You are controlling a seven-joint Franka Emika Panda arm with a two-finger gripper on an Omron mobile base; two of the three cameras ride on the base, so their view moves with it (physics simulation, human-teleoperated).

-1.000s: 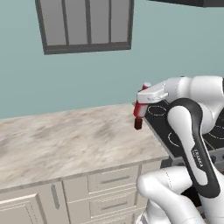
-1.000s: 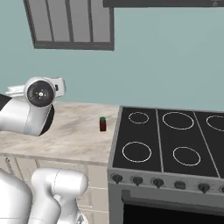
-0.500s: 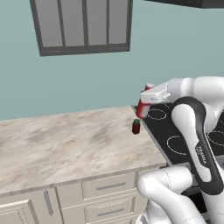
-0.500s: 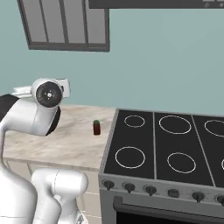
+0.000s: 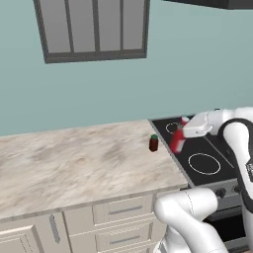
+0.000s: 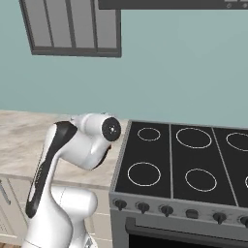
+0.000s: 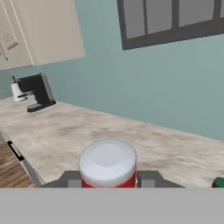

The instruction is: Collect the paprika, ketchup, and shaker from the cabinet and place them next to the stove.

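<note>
My gripper (image 5: pixel 182 134) is shut on the ketchup (image 5: pixel 177 140), a slim red bottle that hangs tilted over the left edge of the stove (image 5: pixel 203 163). In the hand view the ketchup's white cap (image 7: pixel 108 160) sits between my gripper's (image 7: pixel 108 180) two dark fingers (image 7: pixel 70 179). The paprika (image 5: pixel 153 143), a squat dark red jar, stands on the marble counter (image 5: pixel 74 168) just left of the stove, a little left of the bottle. A cream cabinet (image 7: pixel 48 30) shows at the hand view's upper left. The shaker is out of view.
A grey-framed window (image 5: pixel 94 29) hangs on the teal wall above the counter. A black coffee machine (image 7: pixel 37 92) stands far along the counter. My arm's elbow (image 6: pixel 92 140) stands in front of the stove's (image 6: pixel 193 160) left side. Drawers (image 5: pixel 118 212) lie below the counter.
The gripper has come down and to the right with the ketchup, from above the paprika to the stove's left edge. The views have shifted slightly with the base.
</note>
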